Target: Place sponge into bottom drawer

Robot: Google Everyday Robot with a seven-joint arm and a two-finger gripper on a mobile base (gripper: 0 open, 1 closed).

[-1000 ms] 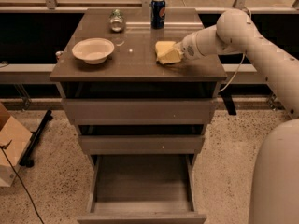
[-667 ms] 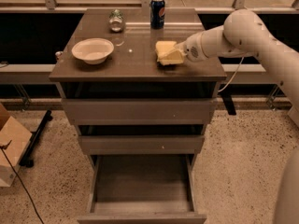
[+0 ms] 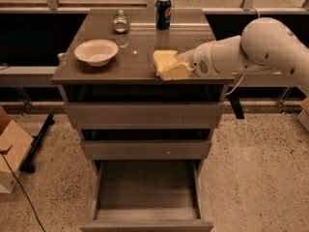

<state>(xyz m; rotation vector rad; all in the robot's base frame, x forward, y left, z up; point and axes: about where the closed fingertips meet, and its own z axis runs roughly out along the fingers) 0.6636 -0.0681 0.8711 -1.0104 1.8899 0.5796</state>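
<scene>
Speckled floor runs under one grey-brown cabinet that fills the middle of the frame, with a row of windows across the top edge. I count three drawers: the upper two are pushed in, and the bottom drawer stands pulled out at the lower middle, its plain inside bare. On the cabinet's top sit three loose things, one of each: a white bowl toward the upper left, a glass jar behind it, and a blue can at the back middle. The sponge is near the front edge, right of centre. My one arm comes in from the right of the frame, and my gripper is at the sponge, against its lower right side. It has hold of the sponge. One cardboard box sits on the floor at the left edge.
</scene>
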